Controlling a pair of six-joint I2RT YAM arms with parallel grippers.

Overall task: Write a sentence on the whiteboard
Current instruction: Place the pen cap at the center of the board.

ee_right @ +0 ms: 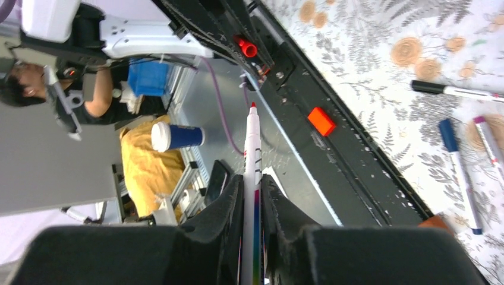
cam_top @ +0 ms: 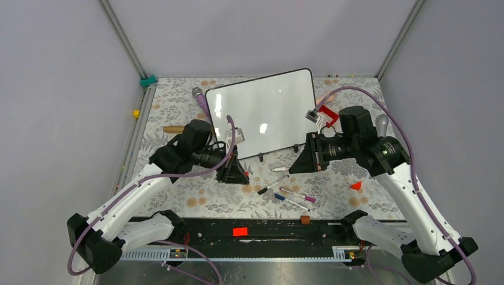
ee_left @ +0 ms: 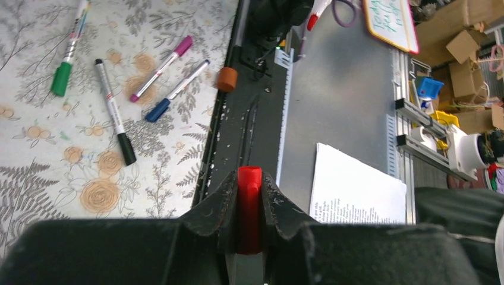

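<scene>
Right gripper (ee_right: 252,190) is clamped on an uncapped red-tipped marker (ee_right: 252,148). Left gripper (ee_left: 249,185) is pinched on the red cap (ee_left: 249,202). The whiteboard (cam_top: 261,113) sits far-middle of the table. On the top cam I see no writing on it. Its long axis runs roughly left-right, slightly skewed.

Key geometry: the marker's tip points sideways at the left arm and toward the near rail, not at the board. The board lies beyond it, further from the bases. The right gripper is just off the board's near right corner. My read: the right arm has to swing the tip round and down onto the surface, while the left lets go of the cap.
</scene>
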